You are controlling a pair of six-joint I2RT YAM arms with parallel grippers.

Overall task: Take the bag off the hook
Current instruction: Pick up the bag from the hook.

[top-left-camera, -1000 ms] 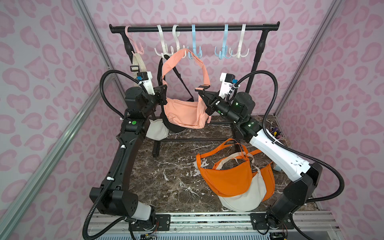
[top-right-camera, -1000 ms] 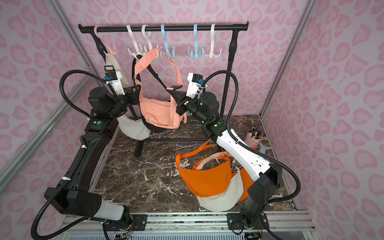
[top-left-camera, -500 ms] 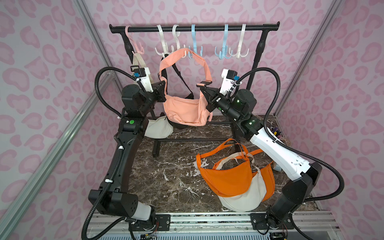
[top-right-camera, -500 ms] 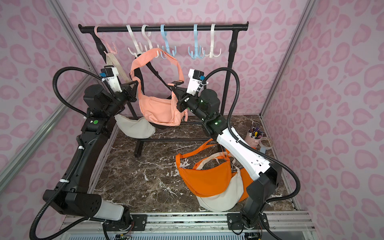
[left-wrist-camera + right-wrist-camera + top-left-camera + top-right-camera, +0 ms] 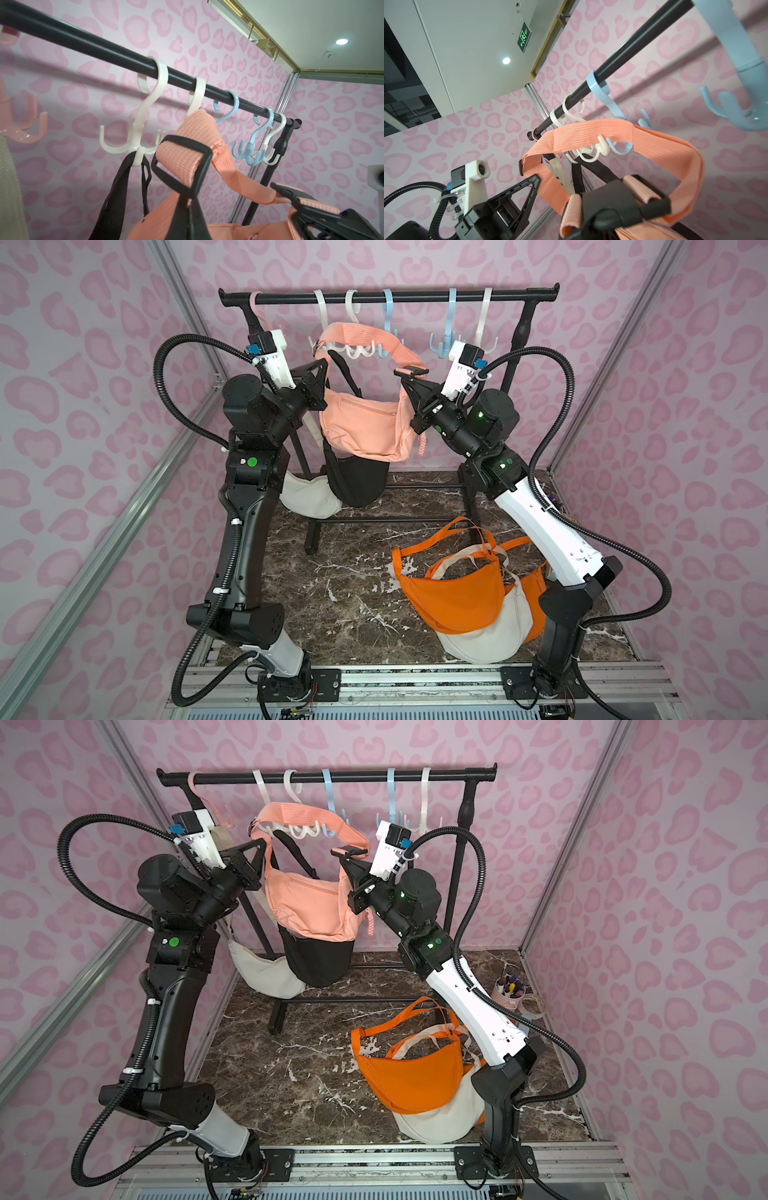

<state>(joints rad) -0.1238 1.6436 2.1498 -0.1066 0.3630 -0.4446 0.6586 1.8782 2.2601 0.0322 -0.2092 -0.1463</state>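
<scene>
We observe the peach bag (image 5: 359, 427) suspended between the 2 arms, below the black rail (image 5: 415, 296) at the far side. The left gripper (image 5: 319, 379) is clamped on the left end of its strap (image 5: 361, 333). The right gripper (image 5: 409, 383) is clamped on the right end, at the buckle. The strap arches over the prongs of 1 white hook (image 5: 351, 352); we cannot tell whether it touches them. A black bag (image 5: 353, 485) hangs behind, lower.
</scene>
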